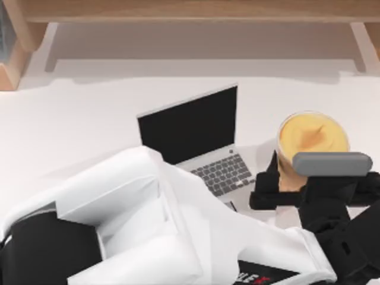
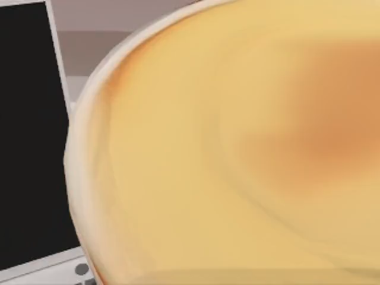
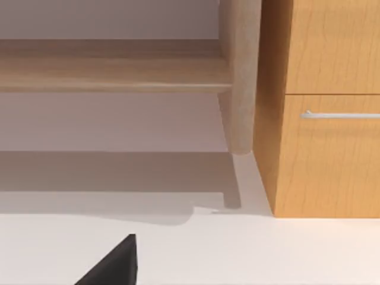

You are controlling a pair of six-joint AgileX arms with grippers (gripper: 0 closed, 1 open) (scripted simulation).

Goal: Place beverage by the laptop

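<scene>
The beverage (image 1: 313,138), a translucent cup of orange drink with a foamy yellow-orange top, is upright just right of the laptop (image 1: 196,127). The silver laptop stands open in the middle of the table, black screen up and grey keyboard toward me. My left arm reaches across the front from the lower left, and my left gripper (image 1: 291,187) is open at the cup. I cannot tell whether the cup's base touches the table. The left wrist view has the beverage (image 2: 237,154) very close, with the laptop (image 2: 27,130) screen beside it. A black fingertip (image 3: 113,261) of my right gripper shows in the right wrist view.
The white table (image 1: 77,119) spreads left of the laptop. A wooden shelf (image 1: 190,12) runs along the back. The right wrist view faces a wooden cabinet (image 3: 332,154) with a drawer handle and a round wooden leg (image 3: 240,71).
</scene>
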